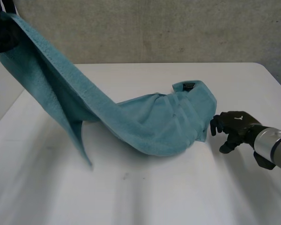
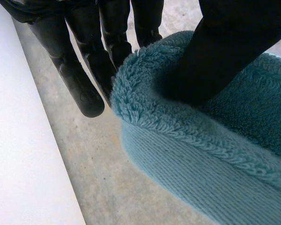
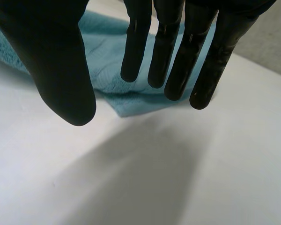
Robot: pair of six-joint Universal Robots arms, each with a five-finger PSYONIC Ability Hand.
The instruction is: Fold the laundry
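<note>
Teal terry towel (image 1: 159, 126): one end is raised high above the table's far left corner. From there the cloth runs down as a long diagonal band to the white table (image 1: 178, 197). The other end lies bunched in soft folds right of centre. A small dark label (image 1: 189, 86) sits on the far edge of the bunched end. A loose corner hangs from the raised band, its tip low over the table's left half.

Left hand (image 1: 3, 35): up at the raised end, gripping the towel. In the left wrist view the thumb presses into the towel's (image 2: 201, 154) hemmed edge. The fingers (image 2: 82, 79) extend straight on the far side of the pile, so the cloth is pinched between them.

Right hand (image 1: 236, 126): low over the table, just beside the bunched end, holding nothing. In the right wrist view its fingers (image 3: 178, 51) are straight and spread, thumb apart. A towel (image 3: 107, 61) corner lies beyond the fingertips on the table (image 3: 178, 178). Whether the fingertips touch the cloth cannot be told.

A grey concrete wall (image 1: 154, 28) stands behind the table.
</note>
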